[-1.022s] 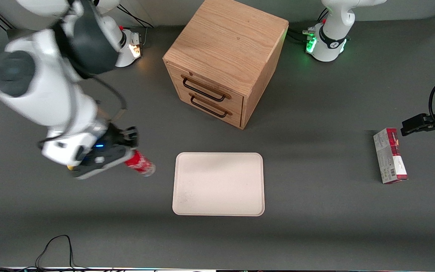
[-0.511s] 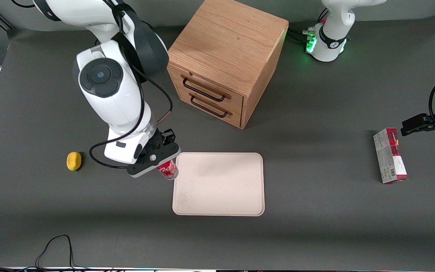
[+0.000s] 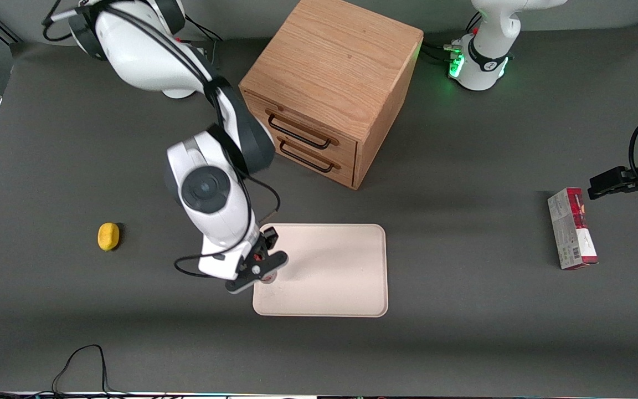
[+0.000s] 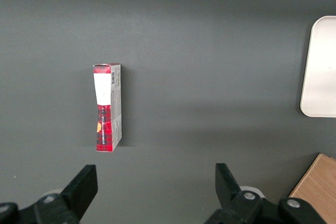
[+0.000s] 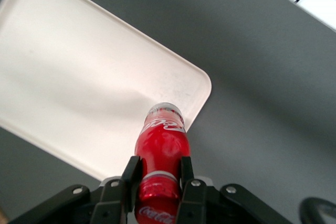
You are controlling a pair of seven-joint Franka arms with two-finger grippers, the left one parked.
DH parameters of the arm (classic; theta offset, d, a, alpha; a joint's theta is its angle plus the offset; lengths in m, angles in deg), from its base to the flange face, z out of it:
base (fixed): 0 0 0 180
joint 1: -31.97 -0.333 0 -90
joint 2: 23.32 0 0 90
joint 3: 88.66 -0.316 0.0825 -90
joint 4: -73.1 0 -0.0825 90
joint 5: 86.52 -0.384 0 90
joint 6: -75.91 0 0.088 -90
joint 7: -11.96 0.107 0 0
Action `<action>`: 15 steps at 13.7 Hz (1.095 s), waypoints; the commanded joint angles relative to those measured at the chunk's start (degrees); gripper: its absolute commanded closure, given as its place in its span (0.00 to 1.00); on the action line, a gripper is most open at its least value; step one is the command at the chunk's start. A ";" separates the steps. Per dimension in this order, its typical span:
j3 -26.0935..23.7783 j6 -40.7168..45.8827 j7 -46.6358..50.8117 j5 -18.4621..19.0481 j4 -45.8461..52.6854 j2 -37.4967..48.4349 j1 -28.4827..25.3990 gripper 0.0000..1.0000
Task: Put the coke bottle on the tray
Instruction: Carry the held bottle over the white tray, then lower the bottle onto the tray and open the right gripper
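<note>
My right gripper [image 5: 157,179] is shut on the coke bottle [image 5: 161,142], a small red bottle with white lettering and a clear base, gripped just under its red cap. The bottle hangs upright over a corner of the cream-white tray [image 5: 79,72], its base still well above the tray surface. In the front view the gripper [image 3: 261,267] is over the tray [image 3: 330,271] at the corner toward the working arm's end, nearer the front camera, and hides nearly all of the bottle [image 3: 267,277].
A wooden two-drawer cabinet [image 3: 330,88] stands farther from the front camera than the tray. A yellow lemon [image 3: 108,236] lies toward the working arm's end. A red-and-grey carton [image 3: 571,228] lies toward the parked arm's end, also in the left wrist view [image 4: 107,107].
My right gripper has carried the coke bottle down and a little sideways to over the tray's corner.
</note>
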 commanded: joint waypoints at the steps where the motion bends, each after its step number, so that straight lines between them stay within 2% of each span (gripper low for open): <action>1: -0.57 -1.54 -0.51 0.21 1.57 -2.75 0.87 0.95; 6: -0.57 -4.96 -0.51 -0.41 1.57 -5.40 1.05 0.94; 7: -0.57 -5.06 -0.51 -0.32 1.57 -5.66 1.05 0.90; 8: -0.57 -5.41 -0.16 -0.41 1.57 -5.75 1.05 0.43; 9: -0.57 -5.41 0.01 -0.41 1.57 -5.75 1.05 0.00; 13: -0.57 -4.45 0.01 -1.29 1.57 -3.57 1.05 0.00; 15: -0.48 0.88 0.10 -1.29 1.57 0.82 0.88 0.00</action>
